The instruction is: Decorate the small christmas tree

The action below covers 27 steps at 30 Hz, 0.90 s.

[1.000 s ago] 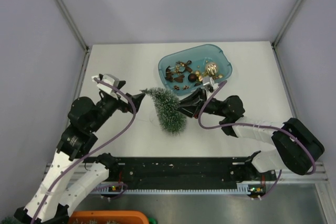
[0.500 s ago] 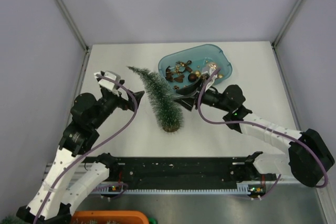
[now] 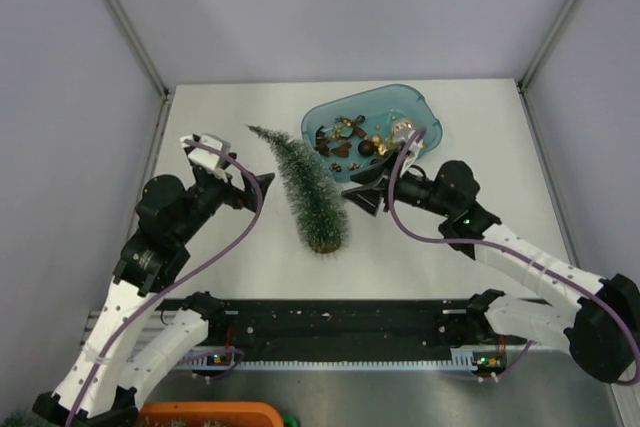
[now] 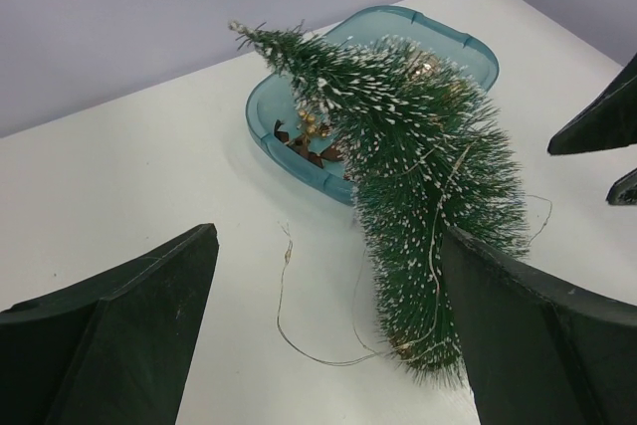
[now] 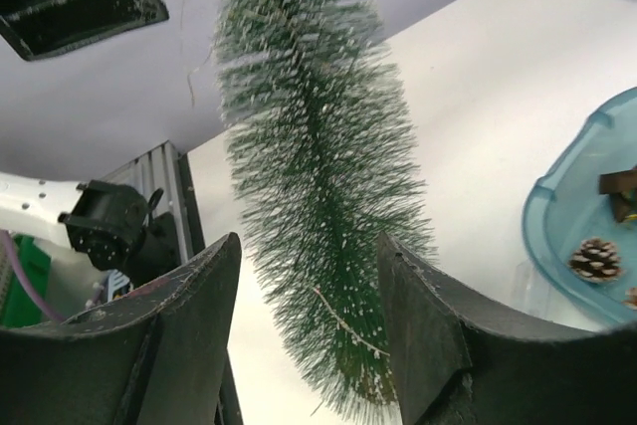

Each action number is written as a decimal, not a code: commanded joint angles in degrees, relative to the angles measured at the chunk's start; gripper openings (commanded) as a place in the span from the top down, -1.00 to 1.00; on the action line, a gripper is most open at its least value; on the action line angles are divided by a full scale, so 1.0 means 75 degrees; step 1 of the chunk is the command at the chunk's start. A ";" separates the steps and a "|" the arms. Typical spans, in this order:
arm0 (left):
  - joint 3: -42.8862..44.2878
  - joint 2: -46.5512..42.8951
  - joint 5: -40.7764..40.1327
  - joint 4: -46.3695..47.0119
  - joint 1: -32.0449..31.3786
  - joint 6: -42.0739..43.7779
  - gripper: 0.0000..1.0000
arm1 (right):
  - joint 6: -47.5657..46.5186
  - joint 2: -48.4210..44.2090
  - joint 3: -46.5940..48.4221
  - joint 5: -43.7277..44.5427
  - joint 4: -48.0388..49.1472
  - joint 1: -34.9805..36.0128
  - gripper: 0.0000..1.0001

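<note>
Walls (image 3: 350,7): grey panels with metal corner posts are closing in the table on the left, far and right sides.

Table (image 3: 240,107): the white top is showing bare across its far-left part and in a strip along the right edge; metal frame strips are lying between its side edges and the walls.

Rail (image 3: 340,322): a dark bar is running along the near edge, carrying both arm bases.

Tray (image 3: 380,90): the translucent blue oval is sitting at the far right, near the far edge.

Tree (image 3: 312,192): it is standing on its brown base near the table's middle, just left of the tray, its tip pointing far-left in the top view; whether it is leaning cannot be told.

Left gripper (image 3: 258,187): it is hovering just left of the tree, jaws spread wide and holding nothing.

Right gripper (image 3: 358,194): it is sitting at the tree's right flank between tree and tray, jaws parted and not clamping the bristles (image 5: 318,146) seen between its fingers.

Wire (image 4: 284,316): a thin strand is trailing from the tree onto the table.

Ornaments (image 3: 350,137): small brown and gold pieces are lying in the tray.

Pine cone (image 5: 595,258): it is resting inside the tray's near rim.
</note>
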 commanded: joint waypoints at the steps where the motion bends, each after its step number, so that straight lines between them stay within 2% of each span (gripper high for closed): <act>1: 0.0156 -0.0171 0.0019 0.0286 0.0067 0.0047 -0.98 | 0.0080 -0.0905 0.0410 0.0616 -0.0592 -0.0440 -0.15; 5: 0.0086 -0.0253 0.0018 0.0298 0.0102 0.0036 -0.97 | 0.0034 -0.0720 0.0996 0.1729 -0.2102 -0.0862 -0.15; 9: 0.0027 -0.0358 0.0054 0.0240 0.0137 0.0036 -0.97 | 0.0758 -0.0076 0.1010 0.2562 -0.2773 -0.1400 -0.07; 12: 0.0027 -0.0429 0.0007 0.0169 0.0149 0.0106 -0.97 | 0.1309 0.0451 0.0717 0.2774 -0.2786 -0.1647 -0.02; 16: 0.0015 -0.0511 -0.0052 0.0122 0.0161 0.0106 -0.97 | 0.1439 0.1552 0.0681 0.2587 -0.2587 -0.1695 0.01; 20: 0.0004 -0.0581 -0.0029 0.0134 0.0207 0.0106 -0.97 | 0.1674 0.2584 0.0716 0.2458 -0.1979 -0.1695 0.07; 23: 0.0004 -0.0593 0.0018 0.0087 0.0289 0.0106 -0.97 | 0.1733 0.2960 0.0786 0.2481 -0.1556 -0.1695 0.10; 27: -0.0008 -0.0652 0.0112 0.0017 0.0383 0.0106 -0.97 | 0.1347 0.3019 0.1476 0.2914 -0.2139 -0.1835 0.07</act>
